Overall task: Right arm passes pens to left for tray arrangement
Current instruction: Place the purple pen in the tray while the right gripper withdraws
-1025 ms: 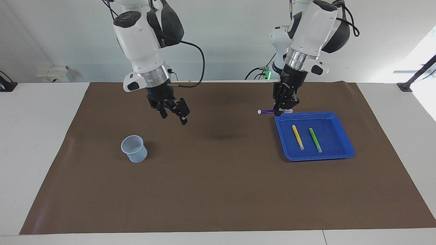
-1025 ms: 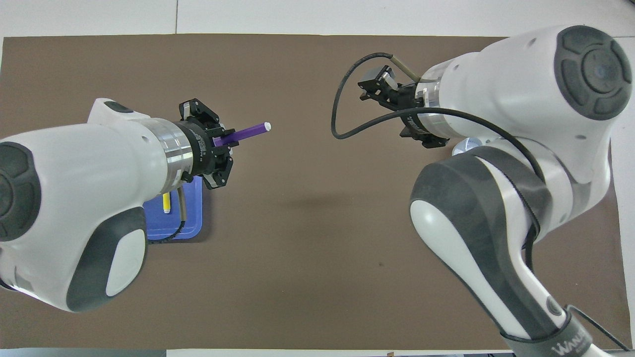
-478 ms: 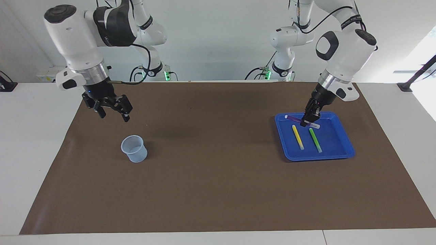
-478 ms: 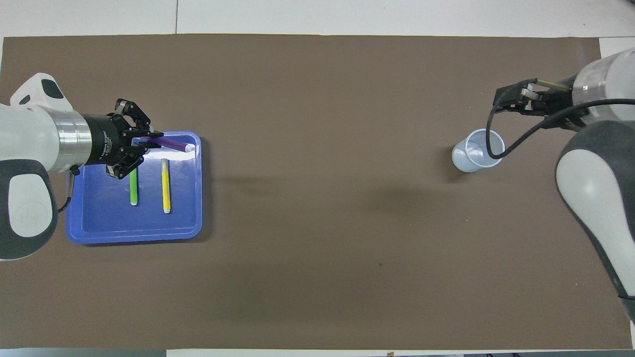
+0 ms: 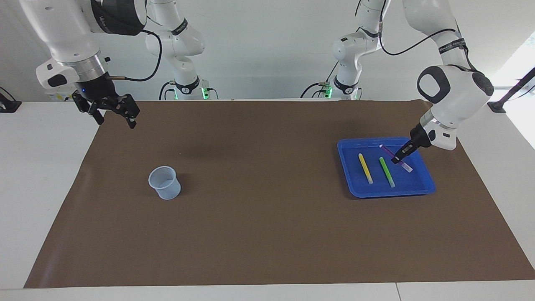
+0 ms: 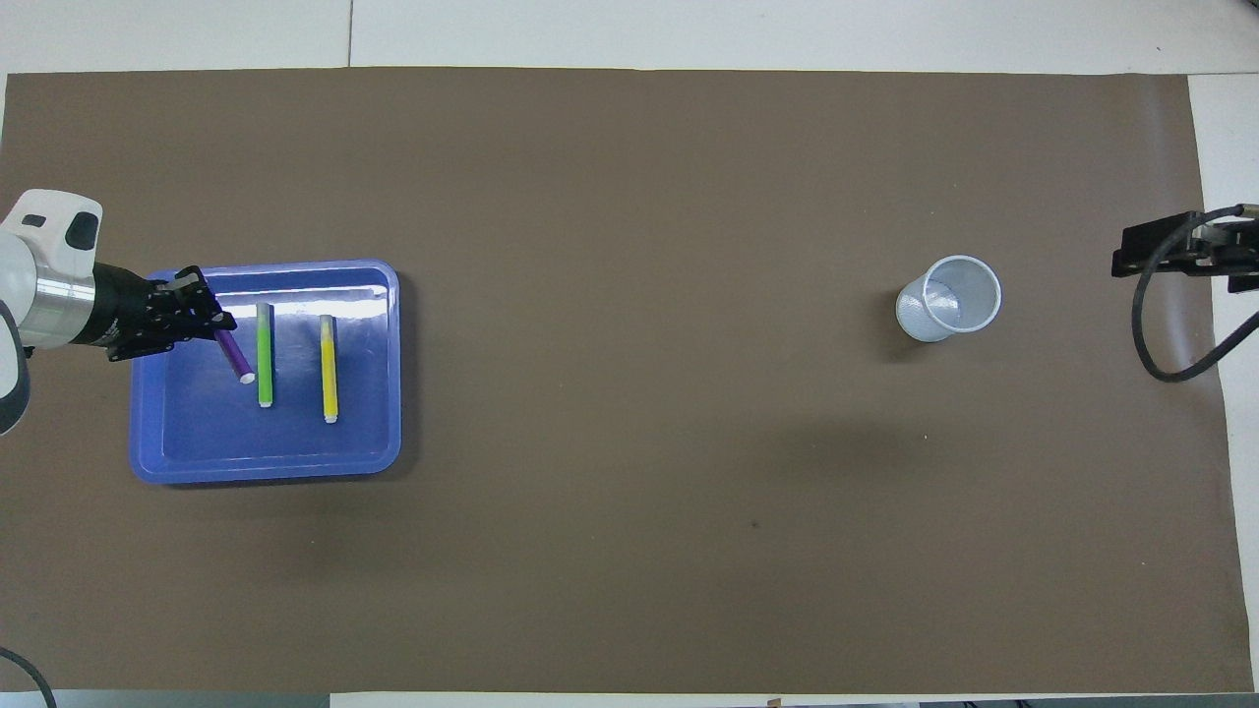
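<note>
The left gripper (image 5: 398, 159) clamps the purple pen (image 5: 394, 157), seemingly tilted, over the tray (image 5: 391, 190) to lay it beside the green pen (image 5: 386, 172), while the right gripper (image 5: 112, 112) waits, fingers apart

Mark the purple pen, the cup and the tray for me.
purple pen (image 6: 234, 356), overhead view, middle of its shaft.
cup (image 5: 164, 182), facing view, its outer wall.
tray (image 6: 266, 465), overhead view, rim nearest the robots.
</note>
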Available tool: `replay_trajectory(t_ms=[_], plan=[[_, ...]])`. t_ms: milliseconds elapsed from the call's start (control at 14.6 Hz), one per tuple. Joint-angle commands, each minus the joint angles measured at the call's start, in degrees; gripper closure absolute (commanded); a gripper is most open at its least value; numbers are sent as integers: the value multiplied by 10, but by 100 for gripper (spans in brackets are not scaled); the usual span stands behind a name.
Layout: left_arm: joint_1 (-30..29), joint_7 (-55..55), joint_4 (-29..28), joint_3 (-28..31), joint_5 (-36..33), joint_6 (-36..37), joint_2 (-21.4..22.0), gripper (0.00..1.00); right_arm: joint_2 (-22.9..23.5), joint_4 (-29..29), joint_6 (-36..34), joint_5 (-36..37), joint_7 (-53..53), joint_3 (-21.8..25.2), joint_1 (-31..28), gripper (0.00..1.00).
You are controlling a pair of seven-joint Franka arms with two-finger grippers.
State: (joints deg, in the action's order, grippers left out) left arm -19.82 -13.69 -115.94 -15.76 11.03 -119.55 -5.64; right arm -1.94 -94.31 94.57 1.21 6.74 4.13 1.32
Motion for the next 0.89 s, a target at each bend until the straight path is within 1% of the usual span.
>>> replay_trajectory(t_ms=[0,137,342,546,683,820], plan=[[-16,74,9,-5,-69,10,-28,100,-10,-3,-18,10,-17,0,1,0],[-28,118,8,-5,-105,5,-47,100,-7,3,-18,8,-17,-3,0,0],[-32,131,5,-5,-158,5,-68,100,-6,5,-18,10,-14,-17,-2,0],[-39,131,1,-4,-159,2,-72,100,-6,5,-18,19,-13,-32,-5,0],[-39,132,-16,-4,-159,-20,-72,100,-6,5,-22,21,-13,-35,-14,0],[-39,134,-24,-5,-159,-33,-75,100,-5,12,-23,15,-13,-48,-21,0]])
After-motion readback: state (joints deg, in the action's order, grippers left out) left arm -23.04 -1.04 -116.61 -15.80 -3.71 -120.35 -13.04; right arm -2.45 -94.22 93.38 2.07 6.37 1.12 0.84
